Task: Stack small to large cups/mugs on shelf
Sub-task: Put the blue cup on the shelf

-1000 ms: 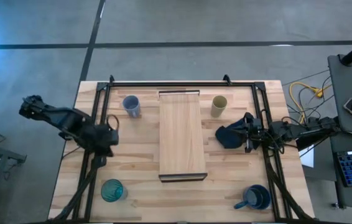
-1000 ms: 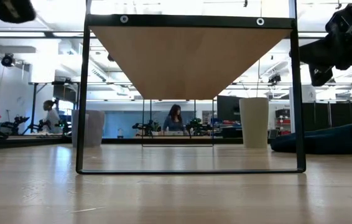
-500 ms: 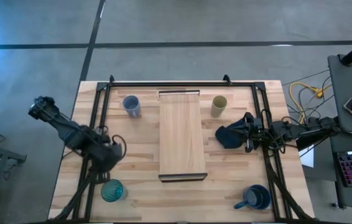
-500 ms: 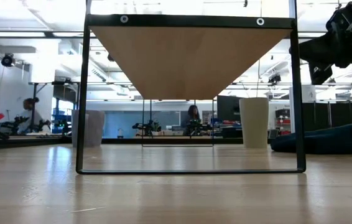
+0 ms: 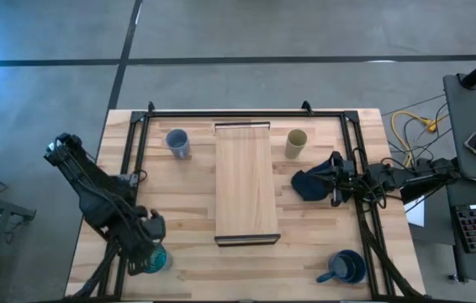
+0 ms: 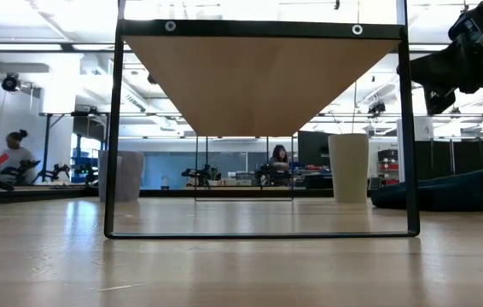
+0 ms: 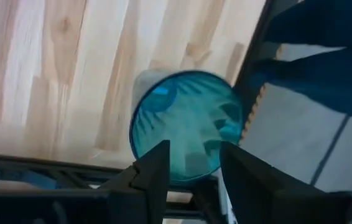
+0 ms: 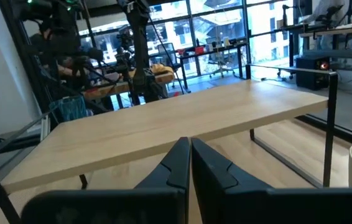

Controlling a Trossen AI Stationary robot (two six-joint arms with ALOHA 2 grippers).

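Observation:
A teal ribbed glass (image 5: pixel 156 258) stands upright near the table's near left corner. My left gripper (image 7: pixel 194 165) hangs open right above it, a finger over each side of its rim (image 7: pixel 163 93); I see no touch. The pale blue-grey mug (image 5: pixel 177 142) and the tan cup (image 5: pixel 296 143) stand at the far side, left and right of the shelf (image 5: pixel 243 181). The dark blue handled mug (image 5: pixel 346 268) is at the near right. My right gripper (image 5: pixel 336 187) is shut, above the table's right part, beside a dark cloth (image 5: pixel 312 183).
The shelf's black metal legs (image 6: pixel 112 128) stand on the table, with open room under the board. Black frame rails (image 5: pixel 137 160) run along the table's left and right sides. People move in the room beyond the far edge.
My left gripper has swung from the table's left middle toward the near edge and now hangs over the teal glass. The cups, the shelf and my right arm have stayed put.

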